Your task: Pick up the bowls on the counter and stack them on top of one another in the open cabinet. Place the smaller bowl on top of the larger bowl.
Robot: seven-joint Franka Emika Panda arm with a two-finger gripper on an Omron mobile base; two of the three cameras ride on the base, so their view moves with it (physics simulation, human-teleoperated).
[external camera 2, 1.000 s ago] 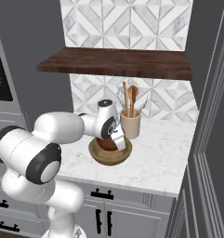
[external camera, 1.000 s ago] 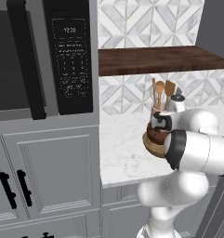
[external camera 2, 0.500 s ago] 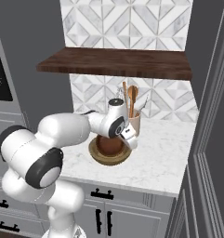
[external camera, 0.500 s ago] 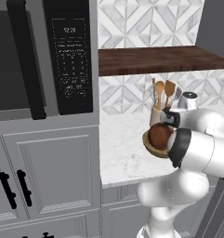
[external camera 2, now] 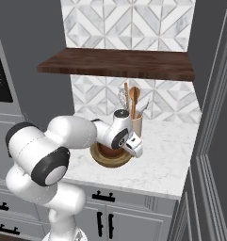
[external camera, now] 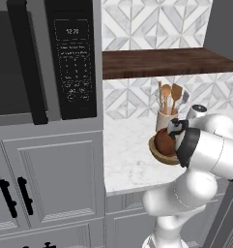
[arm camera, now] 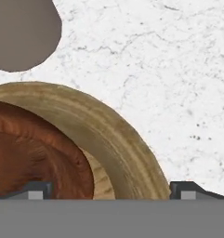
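White marble desk (external camera 2: 166, 155) runs beneath a geometric tile backsplash (external camera 2: 129, 23), with the open cabinet, a dark wood shelf board (external camera 2: 119, 63), hanging above it. On the desk sits the larger bowl (external camera 2: 103, 160), wide and tan, and the smaller bowl (external camera: 164, 141), dark reddish-brown, rests inside it. From the left base camera the tan rim (external camera: 159, 154) shows under the dark bowl at about 6 o'clock. A beige utensil cup (external camera: 164, 119) holding wooden spoons stands just behind the bowls, at 12 o'clock from them. To the far left a black microwave (external camera: 40, 58) sits over grey panelled cabinet doors (external camera: 55, 179).

Seen from the hand camera, the fingers (arm camera: 111, 189) straddle the tan bowl's thick rim: one tip (arm camera: 36, 189) lies at the dark bowl's side, at 9 o'clock, the other (arm camera: 187, 189) outside the rim over the marble, at 3 o'clock. They stand spread wide and grip nothing that can be seen.
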